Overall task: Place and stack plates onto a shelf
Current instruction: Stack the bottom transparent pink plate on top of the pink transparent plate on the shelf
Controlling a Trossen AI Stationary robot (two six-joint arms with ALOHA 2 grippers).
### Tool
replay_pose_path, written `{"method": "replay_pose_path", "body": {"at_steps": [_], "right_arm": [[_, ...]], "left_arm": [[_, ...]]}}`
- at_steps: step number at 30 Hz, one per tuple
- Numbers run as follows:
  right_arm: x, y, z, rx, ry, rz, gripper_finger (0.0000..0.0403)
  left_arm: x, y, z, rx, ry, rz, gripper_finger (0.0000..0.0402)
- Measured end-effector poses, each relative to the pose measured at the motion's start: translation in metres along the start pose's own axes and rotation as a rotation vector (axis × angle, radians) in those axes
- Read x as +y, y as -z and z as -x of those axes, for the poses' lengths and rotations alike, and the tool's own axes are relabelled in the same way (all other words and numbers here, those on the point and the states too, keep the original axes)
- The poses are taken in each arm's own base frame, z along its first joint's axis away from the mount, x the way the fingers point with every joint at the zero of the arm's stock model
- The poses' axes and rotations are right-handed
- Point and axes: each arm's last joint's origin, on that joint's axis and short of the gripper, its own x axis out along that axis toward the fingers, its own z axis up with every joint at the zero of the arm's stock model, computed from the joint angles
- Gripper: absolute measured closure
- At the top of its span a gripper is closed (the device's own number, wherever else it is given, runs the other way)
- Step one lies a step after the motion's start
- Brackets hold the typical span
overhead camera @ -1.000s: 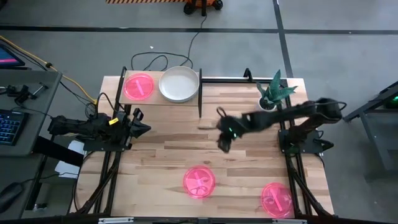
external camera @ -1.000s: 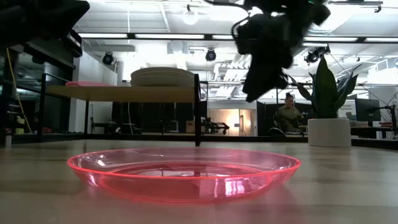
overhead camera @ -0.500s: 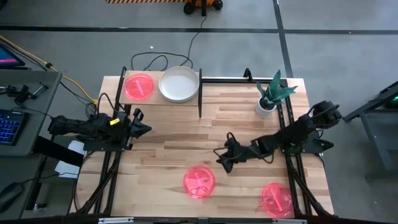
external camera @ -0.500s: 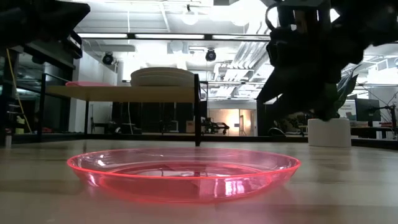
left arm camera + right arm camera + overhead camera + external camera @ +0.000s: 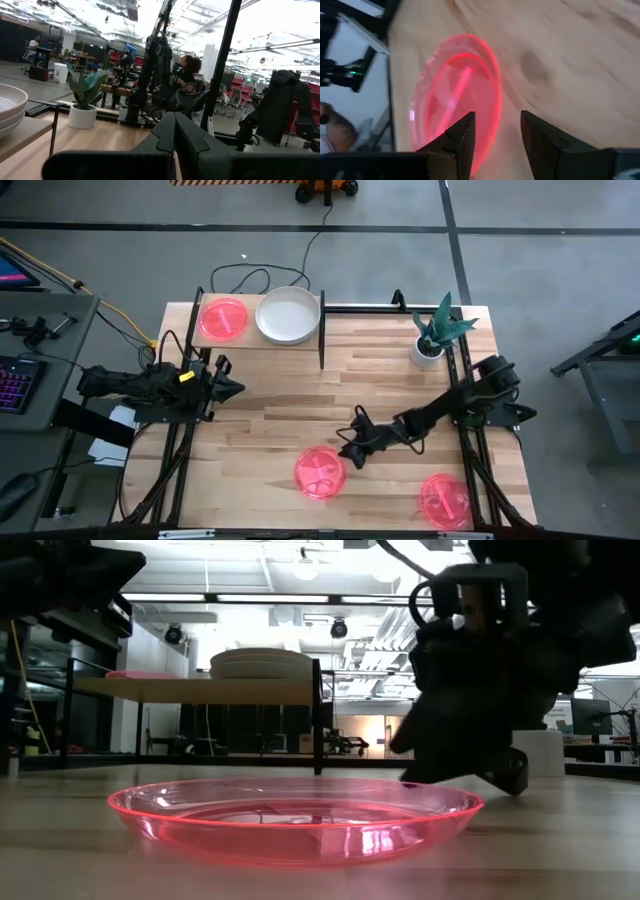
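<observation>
Near the front edge of the surface, the right gripper [image 5: 347, 452] hangs low with jaws parted, just beside the rim of a pink plate [image 5: 321, 472], which lies flat at the middle of that edge. Thin, stiff and probably light plastic, it looks slick, so I judge the raised rim nearest the jaws is the place to pinch, one finger under, one over. A second pink plate [image 5: 443, 500] sits at the front right corner. At the back left corner the shelf [image 5: 255, 340] already carries a third pink plate [image 5: 223, 319] and a white stack [image 5: 288, 314]. Its black post [image 5: 321, 330] and the plant [image 5: 436, 330] flank the way back. The left gripper [image 5: 222, 385] waits by the left edge, jaws seemingly closed.
</observation>
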Motion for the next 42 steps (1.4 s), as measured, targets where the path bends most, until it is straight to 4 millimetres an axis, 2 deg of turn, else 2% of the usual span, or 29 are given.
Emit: {"method": "replay_pose_path", "body": {"at_steps": [4,9,20,23,26,27,31,36,42], "right_arm": [[-0.002,0.002,-0.008,0.009,0.008,0.034,0.0263],[0.010,-0.002,-0.018,0.026,0.015,0.156,0.0263],[0.024,-0.006,-0.037,0.136,0.216,0.308,0.0267],[0.023,-0.005,-0.042,0.133,0.248,0.283,0.0300],[0.021,-0.007,-0.044,0.103,0.264,0.221,0.0375],[0.021,-0.009,-0.045,0.091,0.247,0.209,0.0388],[0.025,-0.023,-0.050,0.065,0.112,0.182,0.0398],[0.030,-0.053,-0.052,0.029,-0.109,0.163,0.0402],[0.031,-0.081,-0.049,-0.026,-0.267,0.150,0.0403]], "left_arm": [[0.000,0.000,0.000,0.000,0.000,0.000,0.0401],[0.000,0.000,0.000,-0.001,0.000,0.000,0.0401],[0.000,0.001,0.000,0.010,-0.002,-0.001,0.0401],[0.000,0.001,0.000,0.010,-0.002,-0.001,0.0401],[0.000,0.001,0.000,0.009,-0.003,-0.001,0.0401],[0.000,0.001,0.000,0.008,-0.005,-0.001,0.0401],[0.000,0.000,0.000,0.003,-0.012,0.000,0.0401],[-0.001,-0.003,0.000,-0.032,0.003,0.002,0.0401],[-0.006,-0.013,0.001,-0.113,0.146,0.017,0.0401]]}}
